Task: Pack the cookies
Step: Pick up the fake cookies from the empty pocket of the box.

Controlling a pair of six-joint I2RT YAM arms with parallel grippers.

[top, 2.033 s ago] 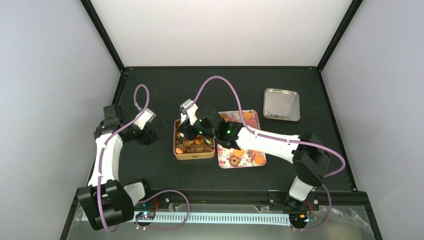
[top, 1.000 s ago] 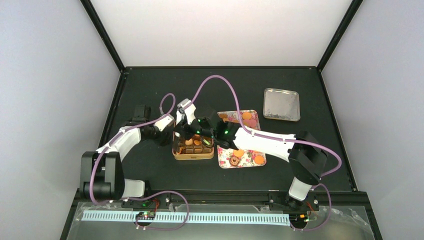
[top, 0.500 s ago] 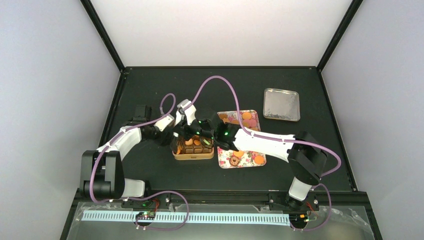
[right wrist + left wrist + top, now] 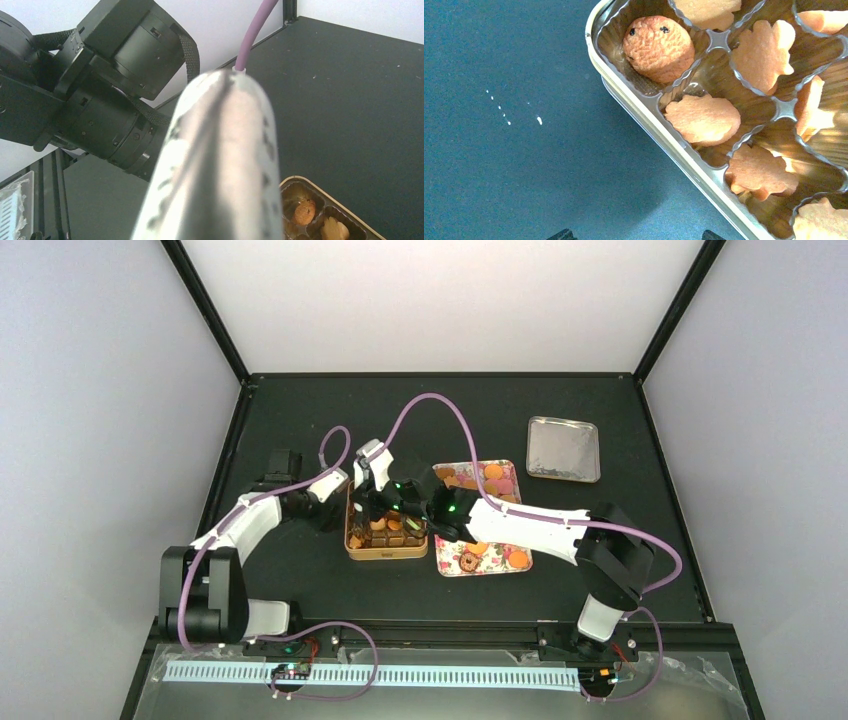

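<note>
I see orange cookies (image 4: 703,119) lying in the gold tin (image 4: 674,147), with more on the flowered tray (image 4: 452,562) just to its right. My left gripper (image 4: 636,235) hangs at the tin's left edge, spread wide and holding nothing. The right gripper (image 4: 375,502) is over the tin, but I cannot tell its opening (a blurred grey shape (image 4: 220,160) blocks its camera).

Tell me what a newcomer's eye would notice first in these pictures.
The left arm and the right arm meet over a gold tin in the middle of the table. In the left wrist view its cups hold orange cookies, with a round speckled cookie in the corner cup. Right of the tin lies a flowered tray with more; far right, a silver tray.
</note>
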